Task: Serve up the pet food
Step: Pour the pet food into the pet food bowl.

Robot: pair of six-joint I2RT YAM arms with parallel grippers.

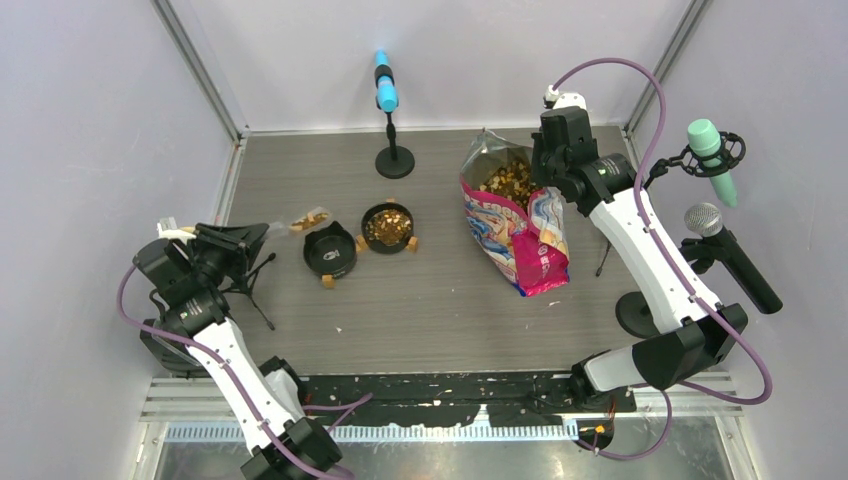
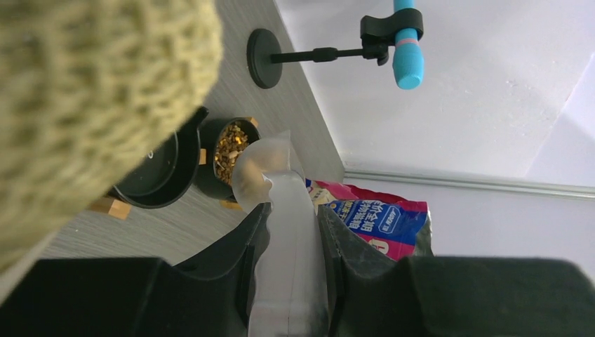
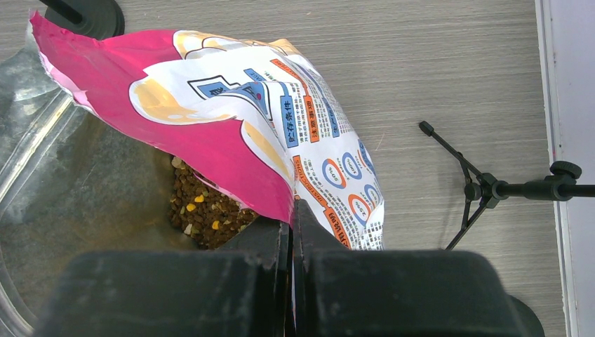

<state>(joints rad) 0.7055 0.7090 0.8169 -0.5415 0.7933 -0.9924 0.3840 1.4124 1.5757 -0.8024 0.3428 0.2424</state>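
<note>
My left pincer (image 2: 291, 217) grips scoop (image 2: 263, 165) | kibble (image 1: 310, 219) aboard, just left of empty bowl (image 1: 330, 255) | right pincer (image 3: 292, 214) pinches bag (image 3: 231, 105)

Bag (image 3: 231, 119): pink-white-blue print, mouth open — edge pinched in the right gripper (image 3: 291, 214).
Clear scoop (image 2: 277, 189): handle clamped in the left gripper (image 1: 265, 232).
Black bowls (image 1: 330, 255): two, side by side, just ahead of the left gripper's tip.
Blue microphone (image 1: 385, 85): on a stand, well beyond the left gripper.
Green microphone (image 1: 712, 155): right of the right gripper — apart.
</note>
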